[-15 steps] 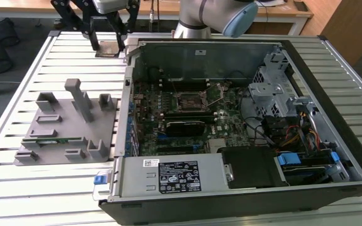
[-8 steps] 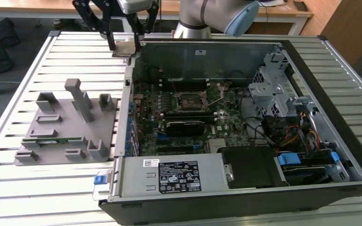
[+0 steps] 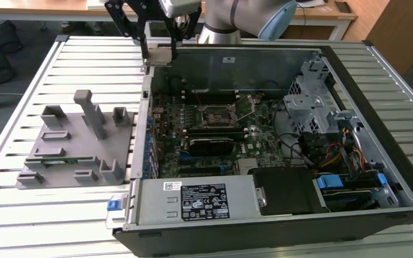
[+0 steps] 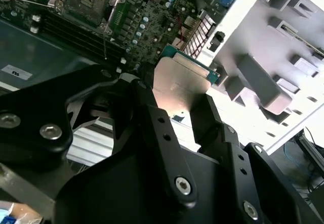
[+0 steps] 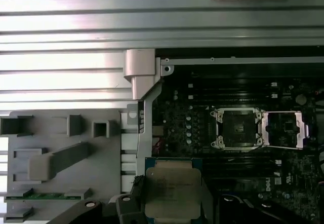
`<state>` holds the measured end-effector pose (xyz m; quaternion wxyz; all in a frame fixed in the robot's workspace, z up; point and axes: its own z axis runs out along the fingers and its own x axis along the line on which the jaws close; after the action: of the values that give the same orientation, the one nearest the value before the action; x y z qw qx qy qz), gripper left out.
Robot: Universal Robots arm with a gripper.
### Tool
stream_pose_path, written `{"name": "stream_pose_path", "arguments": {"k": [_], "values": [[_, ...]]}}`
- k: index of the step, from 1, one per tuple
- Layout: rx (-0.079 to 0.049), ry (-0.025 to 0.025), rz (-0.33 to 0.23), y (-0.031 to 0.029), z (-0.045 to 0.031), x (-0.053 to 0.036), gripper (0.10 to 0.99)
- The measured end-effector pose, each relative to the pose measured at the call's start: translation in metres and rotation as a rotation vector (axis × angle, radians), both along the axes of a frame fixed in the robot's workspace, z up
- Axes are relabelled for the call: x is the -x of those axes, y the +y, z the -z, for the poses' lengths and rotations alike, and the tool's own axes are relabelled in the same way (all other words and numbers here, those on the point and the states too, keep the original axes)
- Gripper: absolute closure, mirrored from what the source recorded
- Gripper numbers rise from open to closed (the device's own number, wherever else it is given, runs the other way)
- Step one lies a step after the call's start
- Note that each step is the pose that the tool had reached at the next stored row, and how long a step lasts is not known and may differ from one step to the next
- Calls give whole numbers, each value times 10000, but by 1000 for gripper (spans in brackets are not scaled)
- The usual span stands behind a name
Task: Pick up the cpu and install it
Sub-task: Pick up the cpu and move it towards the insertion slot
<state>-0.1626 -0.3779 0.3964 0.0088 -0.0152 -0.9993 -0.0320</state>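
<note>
Gripper (image 3: 159,52) is pinching the cpu (image 5: 172,188) between its fingers (image 4: 202,116) over the pc case (image 3: 278,228) corner, mid-transfer; seating prob needs squaring w/ the open socket (image 5: 237,128).

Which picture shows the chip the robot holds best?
The first wrist view: the chip faces the camera, most of its metal top visible, clamped in the gripper. The second wrist view shows it tilted, partly behind the fingers. The exterior view shows it small, above a corner of the case.
</note>
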Motion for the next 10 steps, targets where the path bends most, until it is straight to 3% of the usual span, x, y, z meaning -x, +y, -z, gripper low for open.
{"name": "stream_pose_path", "arguments": {"k": [10], "values": [[-8, 1, 2, -5, 46, -311, 553]]}}
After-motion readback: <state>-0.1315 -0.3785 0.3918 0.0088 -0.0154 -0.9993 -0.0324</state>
